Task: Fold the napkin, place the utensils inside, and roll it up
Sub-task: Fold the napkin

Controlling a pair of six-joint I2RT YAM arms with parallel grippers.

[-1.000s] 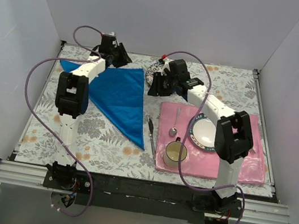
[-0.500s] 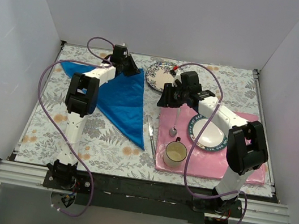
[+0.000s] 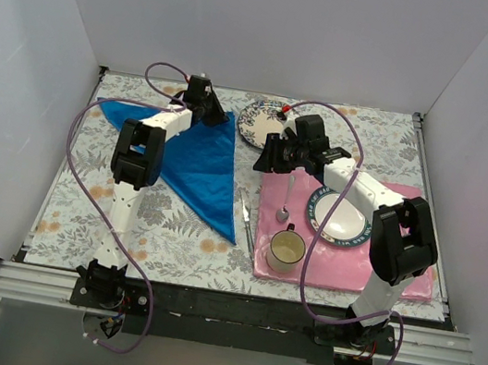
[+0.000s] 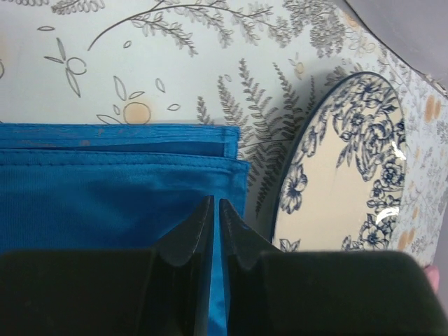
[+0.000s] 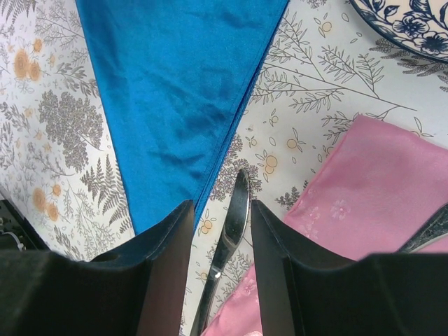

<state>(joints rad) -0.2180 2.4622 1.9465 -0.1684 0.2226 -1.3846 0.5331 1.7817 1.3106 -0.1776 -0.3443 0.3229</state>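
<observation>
napkin (image 4: pixel 105 189) corner pinched in closed left claw (image 4: pixel 212 204) (patterned plate (image 4: pixel 336 182) just beside), right claw (image 5: pixel 220 206) open, knife (image 5: pixel 236 199) between its fingers

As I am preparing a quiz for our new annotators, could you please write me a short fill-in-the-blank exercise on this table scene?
1. The blue napkin is folded into a ___.
2. The spoon lies on the ___ placemat.
3. The right pincer stands open over one piece of cutlery, the ___.
Missing words: triangle; pink; knife.
</observation>
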